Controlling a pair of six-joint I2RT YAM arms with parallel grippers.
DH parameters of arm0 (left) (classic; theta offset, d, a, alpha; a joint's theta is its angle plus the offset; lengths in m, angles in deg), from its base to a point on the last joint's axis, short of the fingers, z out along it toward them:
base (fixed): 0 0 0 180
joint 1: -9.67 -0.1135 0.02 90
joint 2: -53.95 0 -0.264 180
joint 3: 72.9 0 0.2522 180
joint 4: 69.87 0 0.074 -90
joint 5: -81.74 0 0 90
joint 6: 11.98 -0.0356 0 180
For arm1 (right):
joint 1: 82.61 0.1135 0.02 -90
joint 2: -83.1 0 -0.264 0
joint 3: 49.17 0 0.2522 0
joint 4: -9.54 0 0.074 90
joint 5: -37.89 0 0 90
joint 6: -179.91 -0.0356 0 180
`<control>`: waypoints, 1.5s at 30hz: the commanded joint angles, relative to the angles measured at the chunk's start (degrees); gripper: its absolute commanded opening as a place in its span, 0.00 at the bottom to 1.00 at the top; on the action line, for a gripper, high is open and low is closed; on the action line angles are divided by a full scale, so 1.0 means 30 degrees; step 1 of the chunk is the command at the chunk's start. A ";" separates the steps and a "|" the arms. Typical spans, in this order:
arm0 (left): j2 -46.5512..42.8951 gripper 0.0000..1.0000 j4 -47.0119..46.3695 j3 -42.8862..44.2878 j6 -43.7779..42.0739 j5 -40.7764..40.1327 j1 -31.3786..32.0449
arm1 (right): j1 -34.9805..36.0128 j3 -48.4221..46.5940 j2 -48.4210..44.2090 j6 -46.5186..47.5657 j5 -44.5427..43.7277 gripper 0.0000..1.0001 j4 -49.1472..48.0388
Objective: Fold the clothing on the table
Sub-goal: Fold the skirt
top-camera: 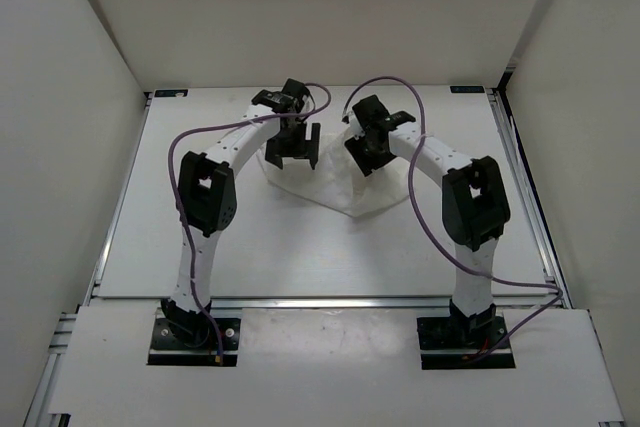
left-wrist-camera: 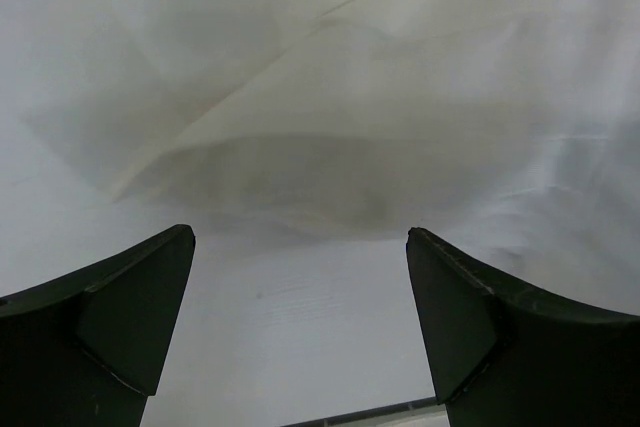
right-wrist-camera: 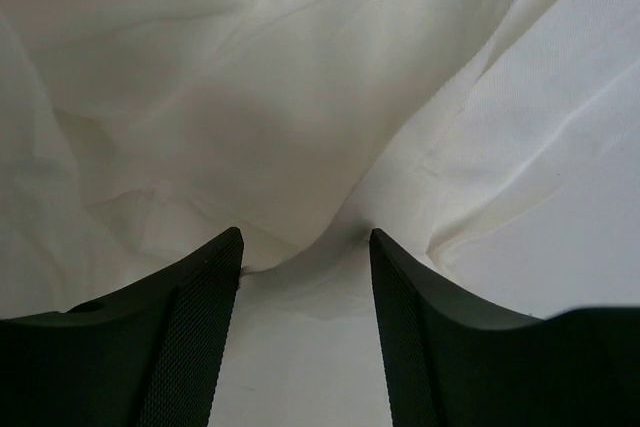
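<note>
Now we judge the grasp in hand: the clothing (top-camera: 335,185) lies crumpled mid-worktop (top-camera: 300,257), slightly toward 12 o'clock. Our left gripper (left-wrist-camera: 300,237) hangs wide apart over its 10 o'clock edge. The right gripper (right-wrist-camera: 305,237), half apart, straddles a ridge at 1 o'clock. Next, both must pinch.

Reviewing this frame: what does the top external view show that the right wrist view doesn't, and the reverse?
Only the top external view: both arms, the whole table, the bunched outline of the clothing, and the left gripper open over its left part. Only the right wrist view: the right gripper close up, jaws apart, with a ridge of fabric rising between its textured fingers. Both: the white, wrinkled clothing and the right gripper at it.
</note>
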 commanded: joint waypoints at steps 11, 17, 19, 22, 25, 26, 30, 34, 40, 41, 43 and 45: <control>-0.3507 0.99 -0.1297 -0.1801 0.0107 -0.0033 -0.0938 | -0.0280 -0.0440 -0.0154 -0.0259 -0.2539 0.10 0.0345; -0.2862 0.99 -0.2380 -0.0104 -0.1238 0.0822 0.0321 | -0.0865 0.0407 -0.1498 -0.0434 -0.2220 0.00 0.0025; -0.2162 0.99 -0.2062 0.1268 -0.1882 0.0063 0.1140 | -0.1247 0.0934 -0.1968 -0.0582 -0.1491 0.00 -0.0122; -0.1109 0.98 -0.1416 0.3145 -0.2472 -0.0586 0.1699 | -0.1715 0.1318 -0.2584 -0.0729 -0.0521 0.00 -0.0300; -0.0461 0.98 -0.1152 0.4611 -0.2559 -0.0586 0.2224 | -0.1950 0.1318 -0.2966 -0.0905 0.0448 0.00 -0.0443; -0.0285 0.99 -0.1152 0.4848 -0.2618 -0.1282 0.2460 | -0.2009 0.1318 -0.3112 -0.0992 0.0710 0.00 -0.0388; -0.0108 0.99 -0.1123 0.4500 -0.2884 -0.3717 0.3368 | -0.2331 0.1405 -0.3493 -0.1256 0.2173 0.00 -0.0622; 0.0623 0.99 -0.1005 0.4820 -0.2589 -0.4158 0.3458 | -0.2448 0.2107 -0.4312 -0.1344 0.3286 0.00 -0.1554; 0.1445 0.99 -0.0478 0.5086 -0.2677 -0.4659 0.3751 | -0.2566 0.3544 -0.5515 -0.1695 0.3760 0.00 -0.2058; 0.1388 0.99 -0.0275 0.4795 -0.2590 -0.4891 0.3809 | -0.2624 0.3458 -0.5632 -0.1725 0.3818 0.00 -0.2057; 0.1183 0.98 -0.0361 0.4354 -0.2443 -0.4952 0.3780 | -0.2741 0.3603 -0.5487 -0.1667 0.3586 0.00 -0.2262; 0.0831 0.92 -0.0302 0.4089 -0.2501 -0.4952 0.3664 | -0.3035 0.3545 -0.5604 -0.1696 0.3613 0.00 -0.2117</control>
